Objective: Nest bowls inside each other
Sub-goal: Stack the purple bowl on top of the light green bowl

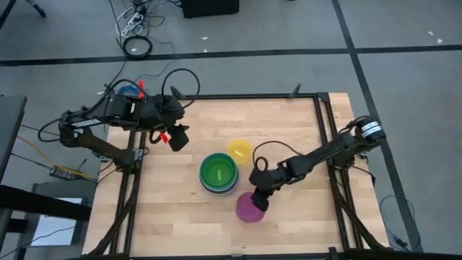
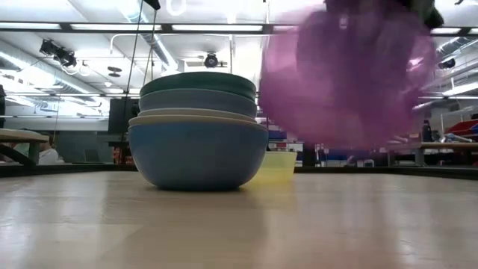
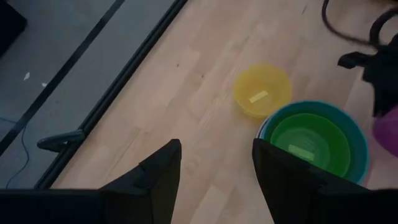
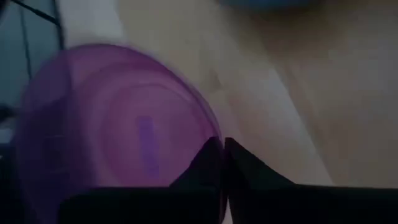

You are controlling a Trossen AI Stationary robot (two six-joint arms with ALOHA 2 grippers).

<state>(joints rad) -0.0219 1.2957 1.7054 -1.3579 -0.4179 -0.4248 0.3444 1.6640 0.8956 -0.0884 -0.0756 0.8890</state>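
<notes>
A magenta bowl (image 1: pixel 247 208) hangs near the table's middle front, with my right gripper (image 1: pixel 258 201) shut on it; it fills the left half of the right wrist view (image 4: pixel 112 124) and looms blurred in the low view (image 2: pixel 351 75). To its left stands a stack of nested bowls (image 1: pixel 218 173), green innermost in teal, with blue and whitish ones below (image 2: pixel 198 127). A small yellow bowl (image 1: pixel 240 150) rests on its base just beyond the stack. My left gripper (image 1: pixel 177 137) hangs open above the table's far left part, holding nothing (image 3: pixel 217 146). My right gripper pinches the magenta bowl's rim (image 4: pixel 211 127) between its two fingers, on the bowl's far right side. The fingers slant down at it from the table's far right. In the low view the bowl hangs tilted and clear of the tabletop.
Bare wood lies in front of the stack and along the table's left half (image 1: pixel 159 209). Black frame rails (image 1: pixel 321 130) run along the table's edges. Cables and a clamp sit off the far edge.
</notes>
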